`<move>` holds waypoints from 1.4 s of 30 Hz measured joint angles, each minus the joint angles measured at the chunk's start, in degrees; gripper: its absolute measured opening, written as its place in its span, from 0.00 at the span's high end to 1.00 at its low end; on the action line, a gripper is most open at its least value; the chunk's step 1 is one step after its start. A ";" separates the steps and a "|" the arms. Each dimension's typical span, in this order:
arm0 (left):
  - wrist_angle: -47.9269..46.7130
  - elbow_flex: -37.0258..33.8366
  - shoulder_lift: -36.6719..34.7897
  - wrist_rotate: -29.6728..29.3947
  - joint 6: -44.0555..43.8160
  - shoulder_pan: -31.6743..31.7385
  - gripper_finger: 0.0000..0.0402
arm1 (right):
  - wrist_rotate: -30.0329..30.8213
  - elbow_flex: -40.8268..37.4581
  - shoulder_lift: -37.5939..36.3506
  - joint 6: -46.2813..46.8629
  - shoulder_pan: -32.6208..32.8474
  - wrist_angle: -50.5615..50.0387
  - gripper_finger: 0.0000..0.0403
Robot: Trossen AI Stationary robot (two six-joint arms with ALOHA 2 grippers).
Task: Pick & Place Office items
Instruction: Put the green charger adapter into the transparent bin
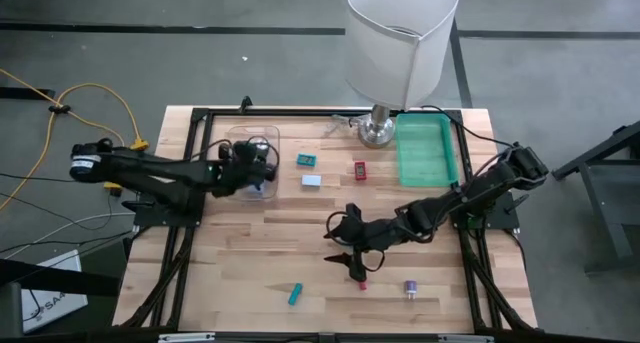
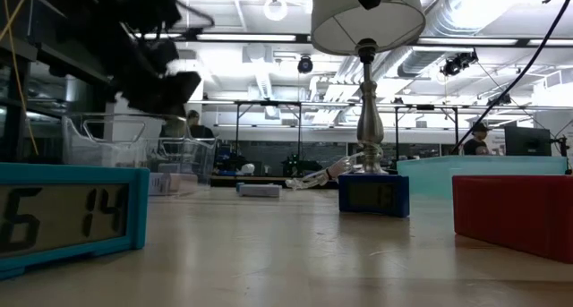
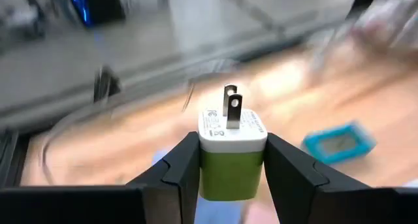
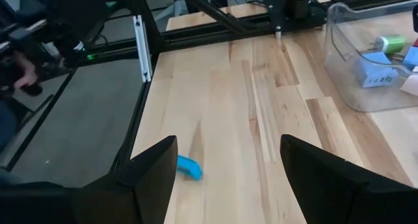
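left gripper [image 3: 232, 178] pinches a green-and-white plug charger [image 3: 232, 152] over the clear plastic bin [image 1: 262, 141] — the release comes next; right gripper [image 4: 228, 178] spread, near a teal piece [image 4: 189, 166].

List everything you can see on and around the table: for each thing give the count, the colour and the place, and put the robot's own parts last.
Lamp: one, white shade, table's far edge.
Tray: one, green, beside the lamp.
Clear bin: one, far left, holding small pieces.
Teal clock: one, mid-table.
Red block: one, near the clock.
White-blue block: one, mid-table.
Teal piece: one, near edge.
Purple piece: one, near edge.
Charger: one, green and white, in the left gripper.
Right gripper: open, mid-table.
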 joint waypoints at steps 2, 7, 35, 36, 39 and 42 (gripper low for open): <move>-3.07 0.00 -1.11 5.66 -0.34 3.07 0.67 | 0.27 0.00 0.00 0.00 0.27 -0.54 0.36; -5.93 0.00 -5.41 22.70 3.03 9.86 0.67 | 3.76 0.00 0.00 -0.21 0.62 -2.10 0.36; -24.30 0.07 -10.13 46.25 5.63 23.74 0.64 | 6.01 0.00 0.00 -0.26 0.26 -2.47 0.36; -24.17 0.07 -10.13 46.26 5.64 23.64 0.64 | 6.00 0.00 -0.01 -0.26 0.26 -2.47 0.36; -23.60 0.07 -10.13 46.26 5.63 23.53 0.64 | 5.99 0.00 -0.02 -0.26 0.26 -2.47 0.36; -23.48 0.07 -10.13 46.26 5.64 23.53 0.64 | 5.99 0.00 -0.01 -0.25 0.26 -2.47 0.36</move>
